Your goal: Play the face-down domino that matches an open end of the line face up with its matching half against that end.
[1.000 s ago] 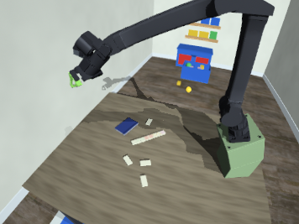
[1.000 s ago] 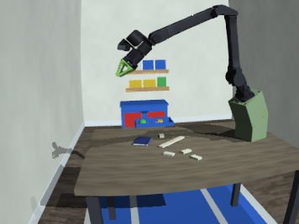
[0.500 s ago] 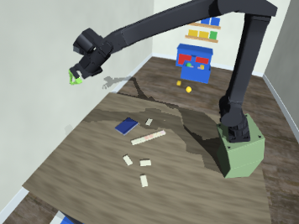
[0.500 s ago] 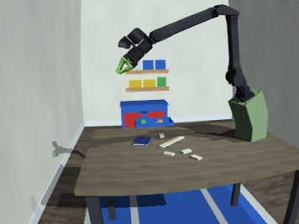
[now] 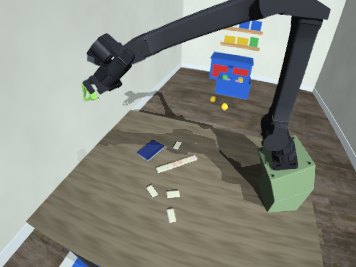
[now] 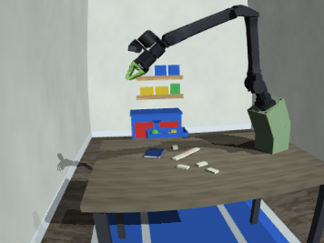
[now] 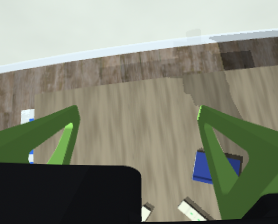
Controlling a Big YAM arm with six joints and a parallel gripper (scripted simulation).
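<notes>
Exterior view, contents as seen from the room. One wooden table (image 6: 136, 189) carried the lot. On a green pedestal (image 6: 273, 139) at its right rear corner stood a dark arm (image 6: 207, 21), stretched high and far toward the left wall. Its gripper (image 6: 132, 74), green-fingered, hung well above the table, pointing down; the fingers were spread fully apart and nothing lay between them.

On the table top, near the middle: one line of dominoes (image 5: 176, 164), face up, laid end to end as a long pale strip. Just beside its far-left side, one blue book (image 5: 150, 150). Off the line's far-left side, one single domino (image 5: 177, 145), apart from it. On the near side, well clear of the line, three more single dominoes: (image 5: 151, 191), (image 5: 173, 194) and (image 5: 171, 215), all flat. Which of them matched could not be told.

Against the back wall: a blue cabinet (image 6: 156, 124), and two shelves (image 6: 159, 96) with coloured blocks.
</notes>
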